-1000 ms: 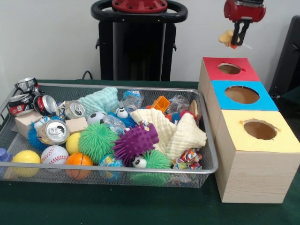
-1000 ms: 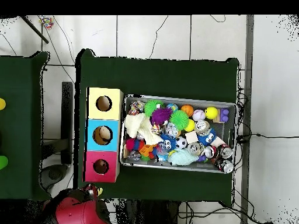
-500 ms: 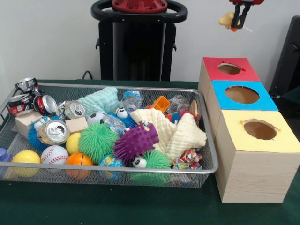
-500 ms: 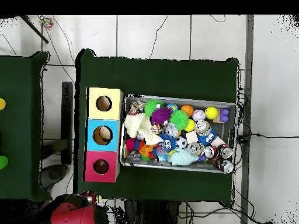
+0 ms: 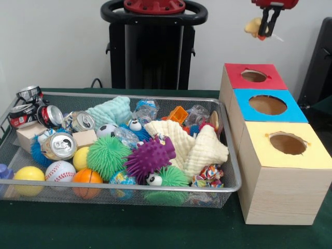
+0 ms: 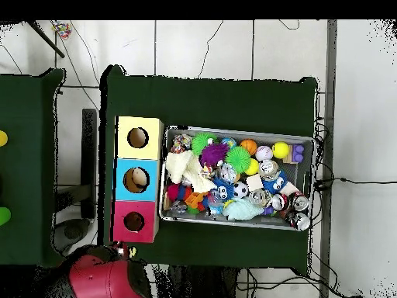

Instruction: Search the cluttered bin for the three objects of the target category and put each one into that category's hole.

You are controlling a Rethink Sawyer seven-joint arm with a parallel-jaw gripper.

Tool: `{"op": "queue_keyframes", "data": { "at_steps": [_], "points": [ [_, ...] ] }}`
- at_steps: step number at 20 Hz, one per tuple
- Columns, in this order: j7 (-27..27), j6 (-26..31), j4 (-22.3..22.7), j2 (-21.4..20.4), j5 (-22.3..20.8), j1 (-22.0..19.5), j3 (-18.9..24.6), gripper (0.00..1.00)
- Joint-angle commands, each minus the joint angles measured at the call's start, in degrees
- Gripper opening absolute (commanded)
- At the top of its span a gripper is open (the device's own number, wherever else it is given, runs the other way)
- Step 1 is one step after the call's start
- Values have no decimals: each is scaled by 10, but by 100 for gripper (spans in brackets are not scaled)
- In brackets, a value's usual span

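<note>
While the black-fingered gripper (image 5: pixel 267 28) hangs high above the red-topped wooden box (image 5: pixel 253 78), its fingers are pinched on a small soft yellow toy (image 5: pixel 253 26). Well below and to the side, the shallow silver wire-mesh bin (image 5: pixel 228 150) sits on the green table (image 5: pixel 119 228), just beside the blue-topped box (image 5: pixel 267 106) and yellow-topped box (image 5: pixel 286 144), each with a round hole. Heaped inside are spiky rubber balls, crumpled cream cloths (image 5: pixel 194 145), dented drink cans (image 5: pixel 58 145) and smooth sports balls.
</note>
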Motion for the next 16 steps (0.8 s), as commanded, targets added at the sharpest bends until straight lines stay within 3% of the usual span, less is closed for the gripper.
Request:
{"op": "queue_keyframes", "data": {
  "at_steps": [1,7,16],
  "points": [
    [93,19,-105,88,15,-41,30,0],
    [85,14,-166,133,14,-58,36,0],
    [45,32,-168,124,8,-92,73,0]
  ]
}}
